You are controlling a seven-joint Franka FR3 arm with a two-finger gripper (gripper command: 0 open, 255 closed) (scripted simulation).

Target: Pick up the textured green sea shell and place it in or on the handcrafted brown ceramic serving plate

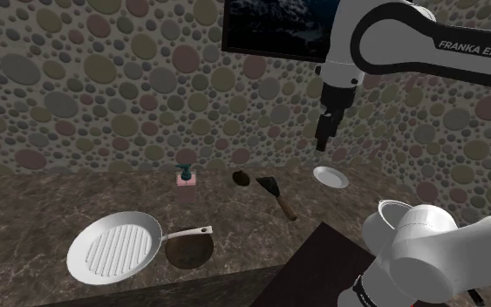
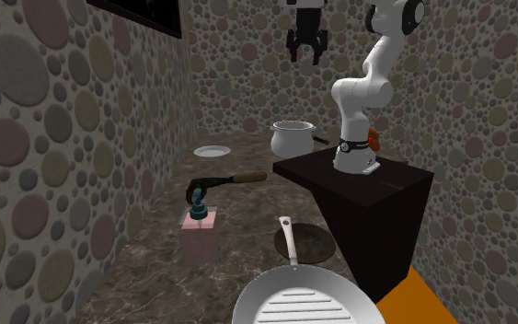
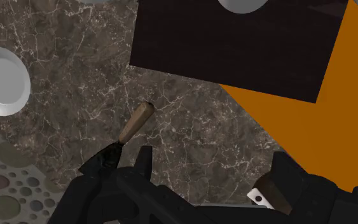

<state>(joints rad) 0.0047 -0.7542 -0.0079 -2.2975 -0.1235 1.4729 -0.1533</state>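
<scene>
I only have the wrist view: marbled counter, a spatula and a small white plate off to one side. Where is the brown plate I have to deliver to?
Observer: The brown plate lies flat on the counter beside the handle of a white grill pan, at the end away from the small white plate.
Operator: How high am I?
Observer: The gripper hangs well above the counter, roughly over the small white plate's end.
Operator: Anything upright near the brown plate?
Observer: A pink soap dispenser stands toward the wall, apart from the brown plate.
</scene>
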